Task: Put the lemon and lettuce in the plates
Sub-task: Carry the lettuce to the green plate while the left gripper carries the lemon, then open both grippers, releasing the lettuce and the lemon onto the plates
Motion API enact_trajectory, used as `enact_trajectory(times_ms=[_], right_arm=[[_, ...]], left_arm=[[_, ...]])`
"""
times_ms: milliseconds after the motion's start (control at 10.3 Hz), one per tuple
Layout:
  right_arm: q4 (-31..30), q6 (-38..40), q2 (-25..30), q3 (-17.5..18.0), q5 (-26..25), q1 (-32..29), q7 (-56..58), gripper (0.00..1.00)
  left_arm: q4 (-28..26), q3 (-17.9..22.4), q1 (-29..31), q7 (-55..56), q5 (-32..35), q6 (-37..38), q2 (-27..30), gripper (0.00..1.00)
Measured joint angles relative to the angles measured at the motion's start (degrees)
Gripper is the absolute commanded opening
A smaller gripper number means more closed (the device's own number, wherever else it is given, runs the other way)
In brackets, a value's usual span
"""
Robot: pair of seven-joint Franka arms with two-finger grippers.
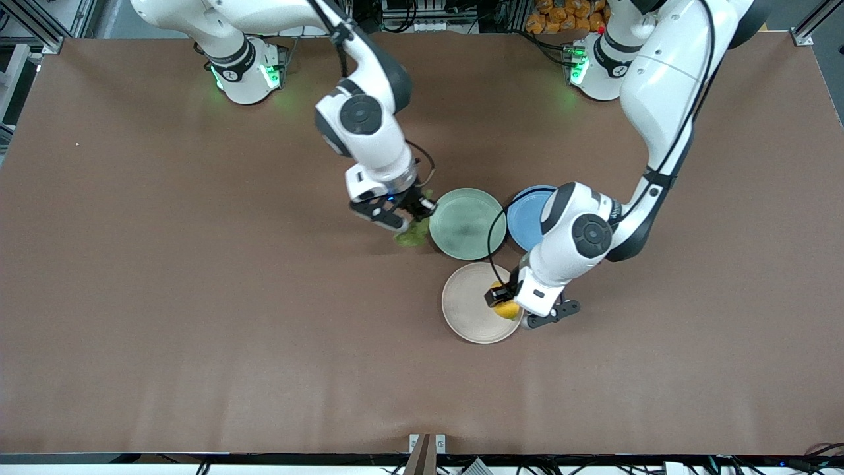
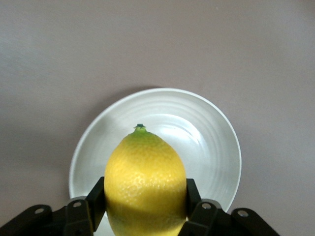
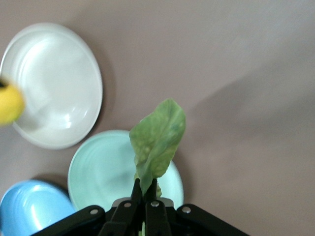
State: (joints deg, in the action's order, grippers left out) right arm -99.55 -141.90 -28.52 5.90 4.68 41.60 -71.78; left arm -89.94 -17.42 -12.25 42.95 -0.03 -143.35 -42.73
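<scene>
Left gripper (image 2: pixel 142 216) is closed on the lemon (image 2: pixel 145 182), fingers (image 2: pixel 96 201) clamped on its wide middle, stem tip pointing away from the wrist; it hangs over the edge of the cream plate (image 1: pixel 469 303) at the left arm's side. Lemon looks firm, rounded, waxy: likely to roll or squirt out of a pinch, so the belly is the right place to hold, and I'd release it low over the plate's middle so it doesn't roll off the rim. Right gripper (image 3: pixel 145 194) is nearly shut, pinching the lettuce (image 3: pixel 157 137) by its stem end, with the leaf standing free of the fingers over the edge of the mint plate (image 1: pixel 467 223) toward the right arm's end. Leaf looks light, floppy and easily bruised; it may cling to the pads on release, so the stem is the sensible hold. Blue plate (image 1: pixel 527 214) sits beside the mint one, unused.
</scene>
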Motion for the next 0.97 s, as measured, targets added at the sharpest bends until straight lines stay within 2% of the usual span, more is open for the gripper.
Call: enact_trajectory(times_ms=[97, 195, 292, 389, 487, 779, 973], right_arm=[[0.02, -3.18, -1.44, -0.04, 0.0, 2.26, -2.24, 0.0], [0.07, -5.54, -2.76, -0.07, -0.01, 3.96, -4.25, 0.0], [0.46, -7.21, -4.17, -0.11, -0.02, 5.34, -5.72, 0.0], [1.55, -8.13, -5.64, -0.42, -0.02, 6.73, -7.18, 0.29], [3.28, -8.45, -7.21, -1.25, -0.04, 8.43, -8.68, 0.99], [5.78, -8.49, -8.75, -2.44, -0.13, 10.27, -9.86, 1.0], [6.82, -8.35, -8.65, -3.78, -0.66, 10.27, -9.84, 1.0]], left_arm=[[0.04, -0.01, -0.49, 0.02, 0.0, -0.73, -0.68, 0.58], [0.09, -0.01, -0.72, 0.06, 0.0, -1.01, -1.06, 1.0], [0.1, 0.0, -0.87, 0.07, 0.0, -1.04, -1.15, 1.0], [0.18, 0.0, -1.14, 0.07, 0.0, -1.05, -1.15, 1.0], [0.43, 0.0, -1.43, 0.07, 0.0, -1.06, -1.15, 1.0], [1.63, 1.0, -0.95, 0.08, 0.0, -1.12, -0.67, 1.0], [1.98, 4.8, -0.36, 0.08, 0.0, -0.9, 0.99, 1.0]])
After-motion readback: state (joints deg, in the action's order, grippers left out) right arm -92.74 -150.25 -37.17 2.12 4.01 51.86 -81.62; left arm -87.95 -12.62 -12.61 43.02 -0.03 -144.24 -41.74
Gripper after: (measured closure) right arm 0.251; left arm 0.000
